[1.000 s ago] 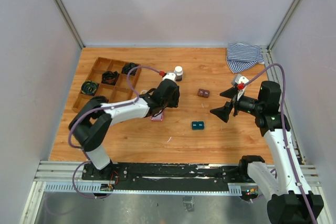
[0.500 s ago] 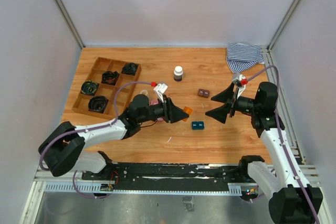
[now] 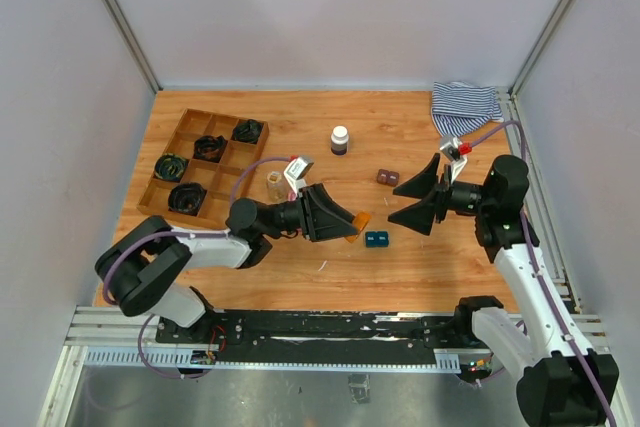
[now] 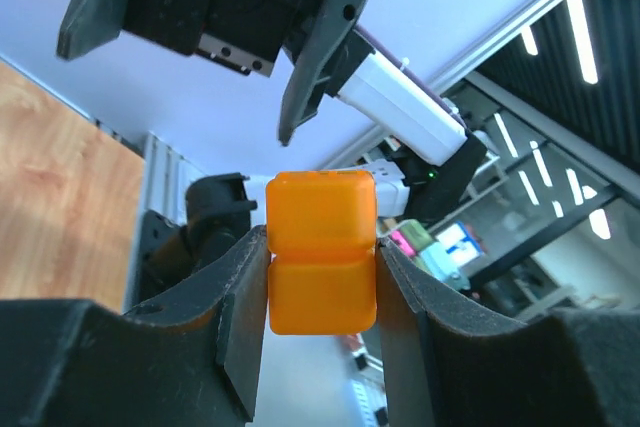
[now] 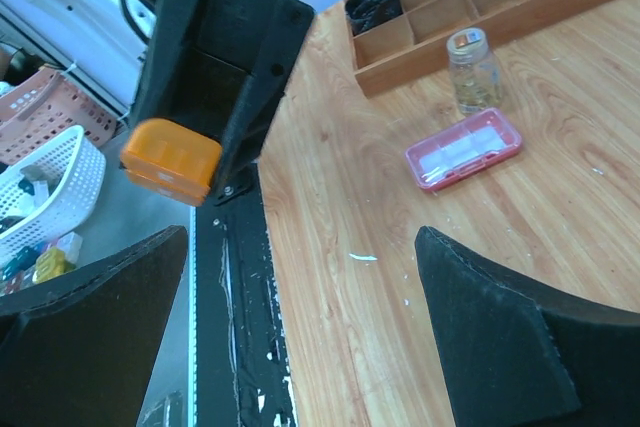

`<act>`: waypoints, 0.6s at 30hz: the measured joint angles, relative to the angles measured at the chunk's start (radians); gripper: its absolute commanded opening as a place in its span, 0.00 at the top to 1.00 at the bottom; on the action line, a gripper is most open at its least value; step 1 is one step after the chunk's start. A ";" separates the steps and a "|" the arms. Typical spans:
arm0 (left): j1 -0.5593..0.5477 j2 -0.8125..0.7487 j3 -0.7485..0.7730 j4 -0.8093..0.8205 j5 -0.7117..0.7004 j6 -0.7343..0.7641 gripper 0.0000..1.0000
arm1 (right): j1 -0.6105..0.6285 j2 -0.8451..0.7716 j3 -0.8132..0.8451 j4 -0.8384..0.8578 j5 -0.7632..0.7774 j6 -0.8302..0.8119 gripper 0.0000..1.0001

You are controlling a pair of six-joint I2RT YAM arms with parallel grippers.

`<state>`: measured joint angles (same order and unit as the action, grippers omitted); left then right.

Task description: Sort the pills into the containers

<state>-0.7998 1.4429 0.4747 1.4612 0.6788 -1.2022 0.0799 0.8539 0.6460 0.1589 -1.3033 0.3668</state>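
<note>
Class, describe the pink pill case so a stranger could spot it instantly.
Find the wooden compartment tray. A small glass jar stands beside it, and the pink case lies flat next to that jar. It alone is long and translucent.

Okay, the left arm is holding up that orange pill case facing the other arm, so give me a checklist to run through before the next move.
1. Orange case clamped between the fingers of the left gripper: ok.
2. Case lifted off the table: ok.
3. Right gripper open and empty: ok.
4. Right gripper facing the case, with a gap between them: ok.
5. Case lid latched: cannot tell.
6. Pills inside the case: cannot tell.
</note>
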 measured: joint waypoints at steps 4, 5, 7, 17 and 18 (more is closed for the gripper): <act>0.000 0.072 0.000 0.054 0.032 -0.108 0.91 | 0.008 -0.005 0.011 -0.002 -0.031 0.013 0.02; 0.000 0.084 0.000 0.055 0.035 -0.120 0.92 | 0.010 -0.006 0.016 -0.001 -0.036 0.017 0.02; 0.000 0.098 0.000 0.056 0.038 -0.133 0.93 | 0.013 -0.007 0.026 -0.002 -0.044 0.024 0.02; 0.002 0.052 0.047 -0.042 -0.093 0.105 0.93 | 0.033 0.038 0.073 0.104 -0.012 0.249 0.01; 0.002 0.052 0.050 -0.042 -0.105 0.119 0.93 | 0.039 0.047 0.073 0.119 -0.005 0.282 0.02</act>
<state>-0.7975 1.4952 0.5247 1.4197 0.5735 -1.0832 0.1188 0.9005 0.7193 0.2779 -1.3087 0.6483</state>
